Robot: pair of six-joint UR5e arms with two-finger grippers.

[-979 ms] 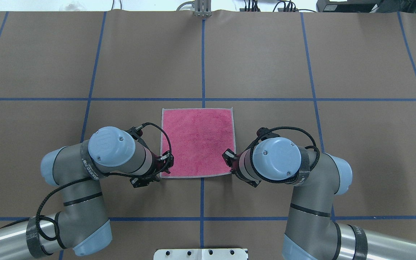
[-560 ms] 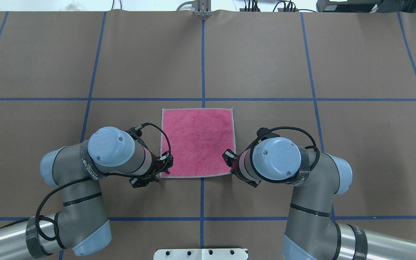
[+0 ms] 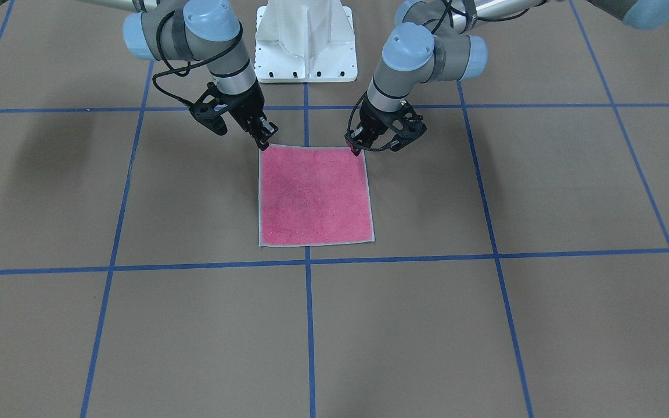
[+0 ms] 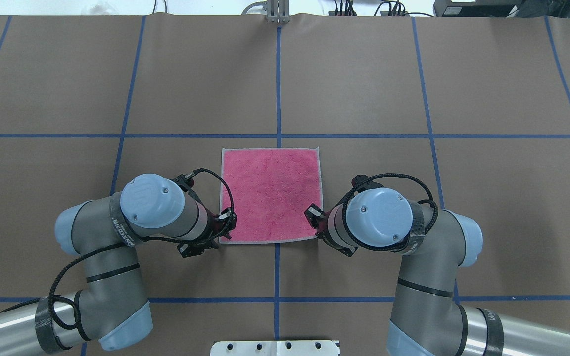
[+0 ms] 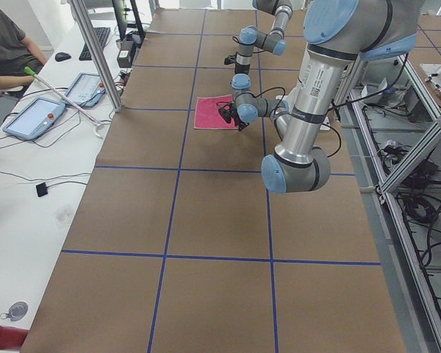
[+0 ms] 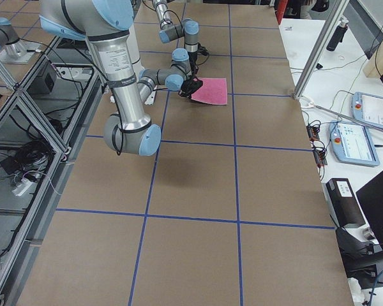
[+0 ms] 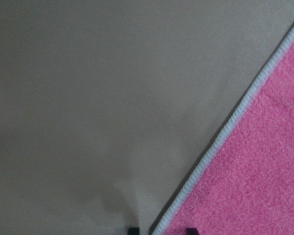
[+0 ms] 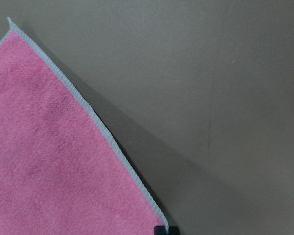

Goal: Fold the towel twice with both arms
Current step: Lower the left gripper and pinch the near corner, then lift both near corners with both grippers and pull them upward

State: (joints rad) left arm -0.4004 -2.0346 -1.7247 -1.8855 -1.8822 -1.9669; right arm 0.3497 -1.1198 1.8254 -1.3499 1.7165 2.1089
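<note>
The towel (image 3: 314, 194) lies flat on the table, pink face up with its light grey edge all round; it also shows in the overhead view (image 4: 271, 195). My left gripper (image 3: 356, 150) is down at the towel's near left corner (image 4: 226, 232). In its wrist view the two fingertips (image 7: 132, 230) stand a little apart and straddle the grey edge, so it is open. My right gripper (image 3: 263, 142) is down at the near right corner (image 4: 314, 228). In its wrist view its tips (image 8: 165, 230) show as one dark block pinched on the towel's edge (image 8: 103, 127).
The white pedestal base (image 3: 305, 40) stands on the near side of the towel, between the arms. Blue tape lines (image 4: 278, 89) cross the brown table cover. An operator (image 5: 7, 44) and tablets (image 5: 33, 118) are at a side bench beyond the table's far edge.
</note>
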